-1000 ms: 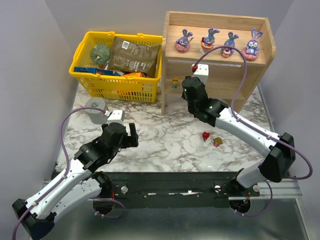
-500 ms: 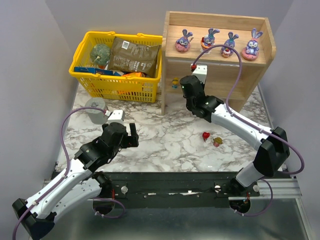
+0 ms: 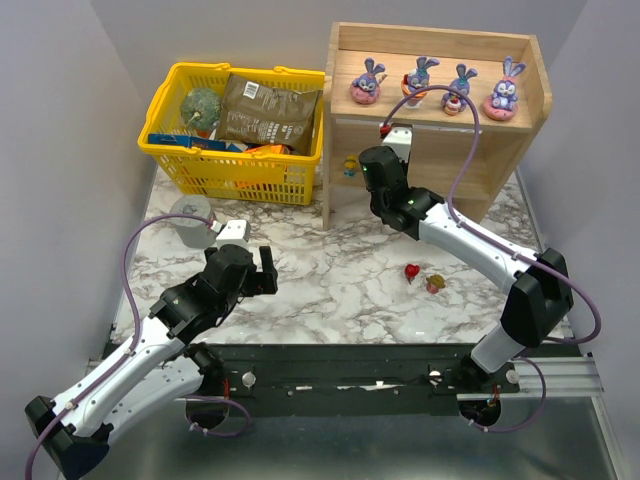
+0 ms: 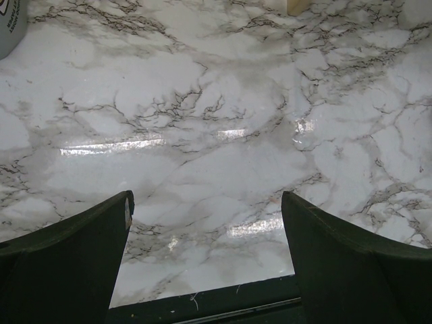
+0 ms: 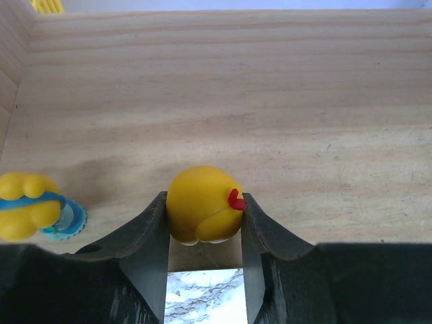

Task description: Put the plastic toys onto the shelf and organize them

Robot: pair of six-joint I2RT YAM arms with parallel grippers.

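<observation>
From above, my right arm [image 3: 470, 245] stretches forward into the lower tier of the shelf [image 3: 510, 140]. My left arm [image 3: 150, 345] is bent low, its left tool [image 3: 267, 274] over the marble bench [image 3: 330, 290]. Four bunnies [image 3: 367, 82] line the top tier and two small toys [image 3: 411, 271] lie on the bench. At my left wrist, the fingers [image 4: 67, 263] are spread wide; the print on the grey cup [image 4: 8, 27] is cut off and unreadable. At my right wrist, the right tool [image 5: 204, 219] pinches a round yellow toy [image 5: 201, 202] at the lower tier's front edge, near another yellow figurine [image 5: 27, 212].
</observation>
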